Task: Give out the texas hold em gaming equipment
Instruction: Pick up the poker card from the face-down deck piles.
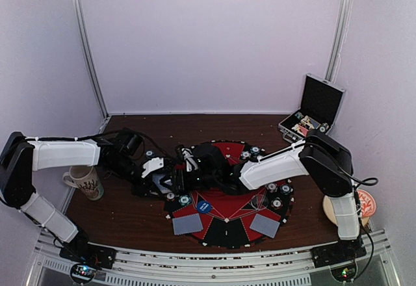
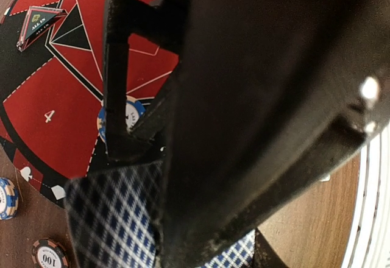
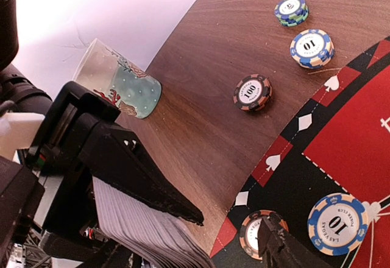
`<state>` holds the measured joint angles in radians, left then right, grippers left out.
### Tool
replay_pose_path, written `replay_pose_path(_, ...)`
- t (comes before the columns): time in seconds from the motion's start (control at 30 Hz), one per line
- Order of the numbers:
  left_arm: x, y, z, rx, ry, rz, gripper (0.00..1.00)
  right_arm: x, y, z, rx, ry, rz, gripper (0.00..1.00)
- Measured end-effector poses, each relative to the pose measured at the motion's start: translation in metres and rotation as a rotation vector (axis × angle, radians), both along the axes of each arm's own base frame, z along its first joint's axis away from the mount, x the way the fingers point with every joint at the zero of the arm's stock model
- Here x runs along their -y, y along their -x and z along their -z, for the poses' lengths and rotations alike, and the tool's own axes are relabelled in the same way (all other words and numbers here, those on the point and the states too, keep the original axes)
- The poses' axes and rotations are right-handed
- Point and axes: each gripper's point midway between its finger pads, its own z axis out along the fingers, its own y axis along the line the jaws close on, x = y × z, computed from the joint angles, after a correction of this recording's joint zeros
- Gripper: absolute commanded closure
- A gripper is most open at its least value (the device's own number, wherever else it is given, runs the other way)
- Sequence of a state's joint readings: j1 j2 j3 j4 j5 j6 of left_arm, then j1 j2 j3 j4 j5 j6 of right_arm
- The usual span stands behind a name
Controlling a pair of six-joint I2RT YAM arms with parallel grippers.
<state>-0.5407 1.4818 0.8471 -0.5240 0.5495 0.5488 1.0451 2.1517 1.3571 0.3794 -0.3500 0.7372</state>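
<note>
While nearly shut, left end effector (image 1: 168, 183) clamps cards (image 2: 109, 219).

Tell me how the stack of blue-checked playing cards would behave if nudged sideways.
The stack of blue-checked playing cards shows many thin edges, already stepped, so it would probably shear and spread rather than slide as one block. Single cards look thin, so likely bendy and light.
</note>
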Motion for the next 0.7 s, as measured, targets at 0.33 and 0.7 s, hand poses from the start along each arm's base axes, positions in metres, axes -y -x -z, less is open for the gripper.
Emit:
replay_pose_path(0.33, -0.002, -0.002, 0.001, 0.010, -0.013, -0.007, 0.64, 0.004, 0.000, -0.004, 0.010, -0.014, 0.001, 0.58)
replay_pose_path(0.7, -0.002, -0.002, 0.002, 0.008, -0.014, -0.007, 0.64, 0.018, 0.000, -0.021, 0.029, -0.025, 0.005, 0.93)
